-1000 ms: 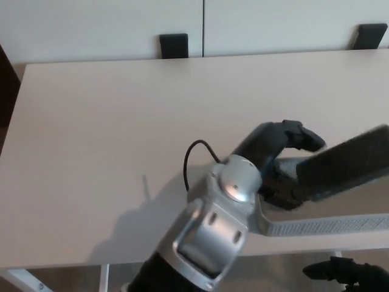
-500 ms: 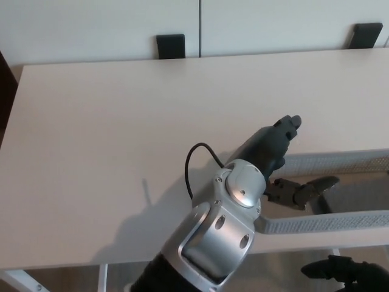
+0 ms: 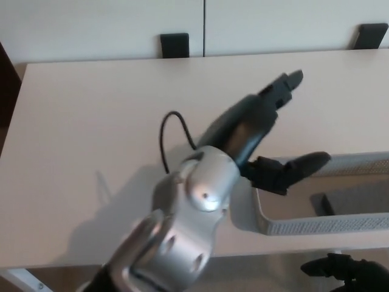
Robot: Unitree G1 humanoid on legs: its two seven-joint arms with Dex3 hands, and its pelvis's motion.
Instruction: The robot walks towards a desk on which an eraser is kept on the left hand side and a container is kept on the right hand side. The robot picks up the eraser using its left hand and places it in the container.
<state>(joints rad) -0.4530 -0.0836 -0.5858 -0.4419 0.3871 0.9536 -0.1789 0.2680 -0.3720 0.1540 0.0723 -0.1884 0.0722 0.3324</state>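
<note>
The setting is an office or meeting-room type interior. Indicators: a large pale wood-laminate desk (image 3: 91, 121) with a plain, flat top fills most of the head view. Beyond its far edge stands a white panelled wall or cabinet front (image 3: 121, 24) with a vertical seam. Two small dark brackets or clamps show against it, one at centre and one at far right. A grey mesh container (image 3: 316, 225), of desk-organiser type, sits near right.
</note>
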